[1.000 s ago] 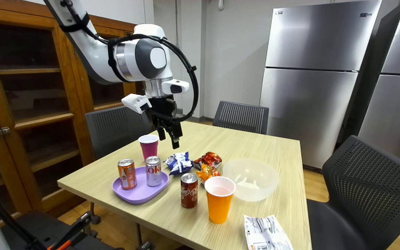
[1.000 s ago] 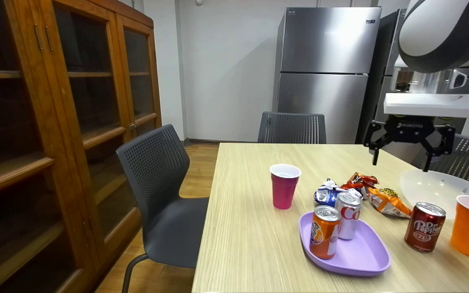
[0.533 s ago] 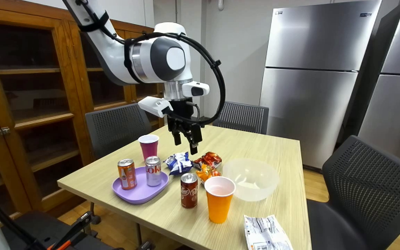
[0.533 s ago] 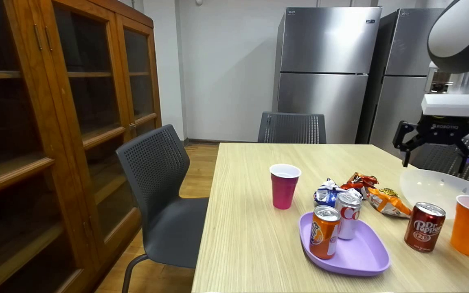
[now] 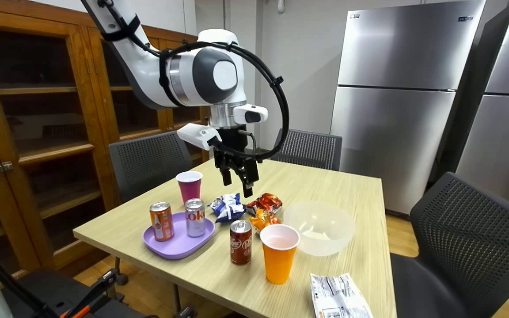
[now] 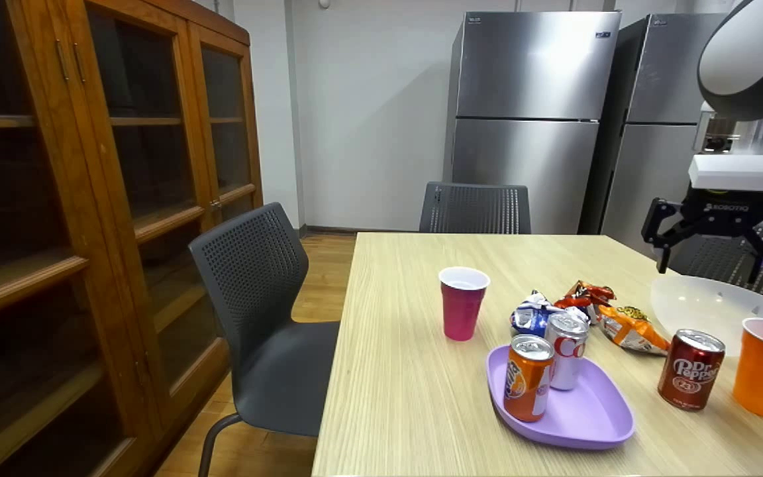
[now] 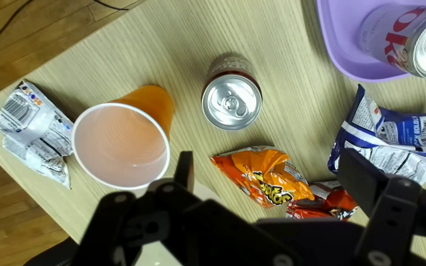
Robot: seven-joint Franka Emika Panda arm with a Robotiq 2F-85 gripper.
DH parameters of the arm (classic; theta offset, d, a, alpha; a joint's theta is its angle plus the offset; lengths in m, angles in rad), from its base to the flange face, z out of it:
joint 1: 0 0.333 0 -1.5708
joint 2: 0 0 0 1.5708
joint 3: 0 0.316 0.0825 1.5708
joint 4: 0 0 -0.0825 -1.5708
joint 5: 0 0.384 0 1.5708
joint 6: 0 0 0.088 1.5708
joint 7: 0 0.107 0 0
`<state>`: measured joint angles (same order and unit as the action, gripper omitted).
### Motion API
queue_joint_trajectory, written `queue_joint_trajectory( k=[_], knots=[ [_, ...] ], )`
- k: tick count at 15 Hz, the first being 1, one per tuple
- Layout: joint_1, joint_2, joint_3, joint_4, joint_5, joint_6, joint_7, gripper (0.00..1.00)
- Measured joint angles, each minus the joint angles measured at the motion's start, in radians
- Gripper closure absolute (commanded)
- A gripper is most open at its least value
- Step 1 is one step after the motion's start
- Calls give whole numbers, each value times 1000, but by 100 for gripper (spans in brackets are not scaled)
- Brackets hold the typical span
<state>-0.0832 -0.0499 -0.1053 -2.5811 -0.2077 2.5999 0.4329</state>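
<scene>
My gripper (image 5: 237,186) hangs above the table with its fingers spread wide and nothing between them. In the wrist view an orange Cheetos bag (image 7: 261,175) lies on the table, seen between the two fingers. A crumpled red bag (image 7: 327,201) touches it, partly hidden by the gripper's body. Beyond one finger (image 7: 361,177) is a blue and white bag (image 7: 401,138). A brown Dr Pepper can (image 7: 231,99) stands upright nearby, beside an orange cup (image 7: 124,144) with a white inside. In an exterior view the gripper (image 6: 708,270) appears over the translucent bowl (image 6: 719,305).
A purple tray (image 5: 172,251) carries an orange Fanta can (image 5: 161,221) and a silver Diet Coke can (image 5: 195,218). Behind it stands a pink cup (image 5: 189,185). A white packet (image 5: 340,296) lies by the table's edge. Chairs (image 5: 307,148) surround the table.
The arm has swung rightward in both exterior views, from near the pink cup to over the snack bags. It has barely moved in the last half second. Objects stayed put.
</scene>
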Motion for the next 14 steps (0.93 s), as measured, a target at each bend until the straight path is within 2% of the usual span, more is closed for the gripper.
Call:
queue_joint_trajectory(
  k=[8, 14],
  knots=[
    [-3, 119, -5, 0, -20, 56, 3, 0],
    [-1, 180, -46, 0, -32, 88, 8, 0]
  ],
)
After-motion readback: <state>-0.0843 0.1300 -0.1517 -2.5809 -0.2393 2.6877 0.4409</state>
